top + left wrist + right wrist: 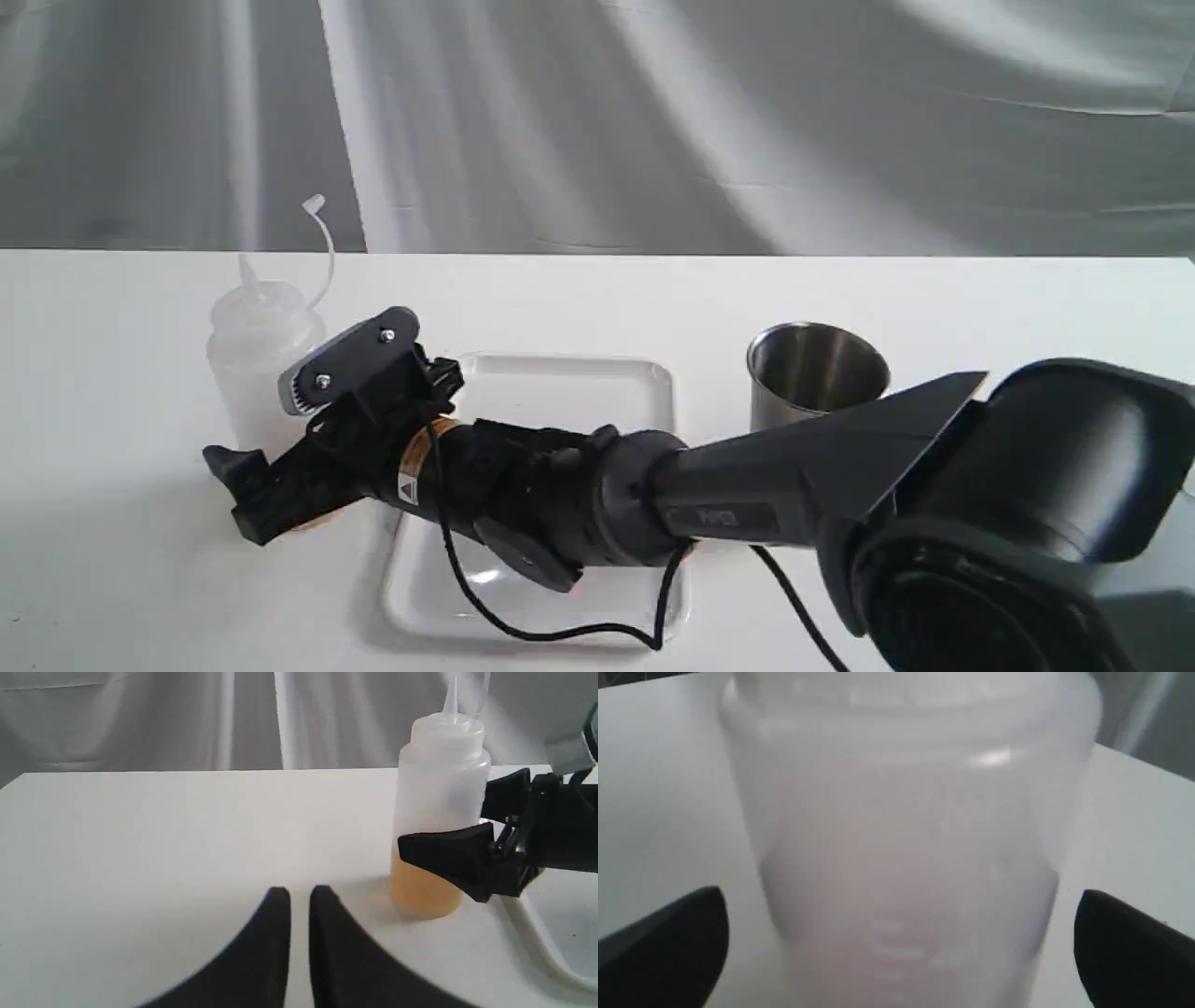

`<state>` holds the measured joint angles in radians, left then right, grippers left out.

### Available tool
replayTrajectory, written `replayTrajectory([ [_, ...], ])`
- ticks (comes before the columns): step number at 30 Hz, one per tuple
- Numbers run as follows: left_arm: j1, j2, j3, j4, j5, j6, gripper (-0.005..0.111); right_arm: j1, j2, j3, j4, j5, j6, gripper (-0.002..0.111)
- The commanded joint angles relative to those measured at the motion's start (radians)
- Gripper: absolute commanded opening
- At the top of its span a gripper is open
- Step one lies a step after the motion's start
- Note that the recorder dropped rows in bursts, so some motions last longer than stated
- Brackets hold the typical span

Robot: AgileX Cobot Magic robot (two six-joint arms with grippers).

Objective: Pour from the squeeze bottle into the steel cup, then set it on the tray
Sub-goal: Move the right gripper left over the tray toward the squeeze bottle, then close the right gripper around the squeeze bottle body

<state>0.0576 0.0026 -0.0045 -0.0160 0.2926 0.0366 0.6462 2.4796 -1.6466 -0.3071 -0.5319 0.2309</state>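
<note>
We are seeing one translucent white plastic squeeze bottle [257, 345], one brushed steel cup [812, 378] and one flat glossy white tray [560, 383], all on the white table [112, 373]. The bottle is standing upright left of the tray, and the cup is standing right of it. Amber liquid [420, 896] is filling only the bottle's bottom part. The right gripper [266, 429] is spreading its fingers around the bottle with gaps on both sides. The left gripper [299, 900] is showing its fingers almost together, holding nothing.
</note>
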Motion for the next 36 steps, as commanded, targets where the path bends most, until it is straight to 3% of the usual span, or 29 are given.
replayTrajectory([
  [1, 0.000, -0.003, 0.004, -0.003, -0.009, -0.002, 0.008, -0.006, 0.015, -0.046, -0.015, 0.006, 0.013, 0.105],
  [14, 0.000, -0.003, 0.004, -0.003, -0.009, -0.002, 0.008, -0.007, 0.090, -0.165, -0.011, 0.020, 0.039, 0.105],
  [36, 0.000, -0.003, 0.004, -0.003, -0.009, -0.004, 0.008, -0.007, 0.143, -0.218, -0.011, -0.022, 0.026, 0.105],
])
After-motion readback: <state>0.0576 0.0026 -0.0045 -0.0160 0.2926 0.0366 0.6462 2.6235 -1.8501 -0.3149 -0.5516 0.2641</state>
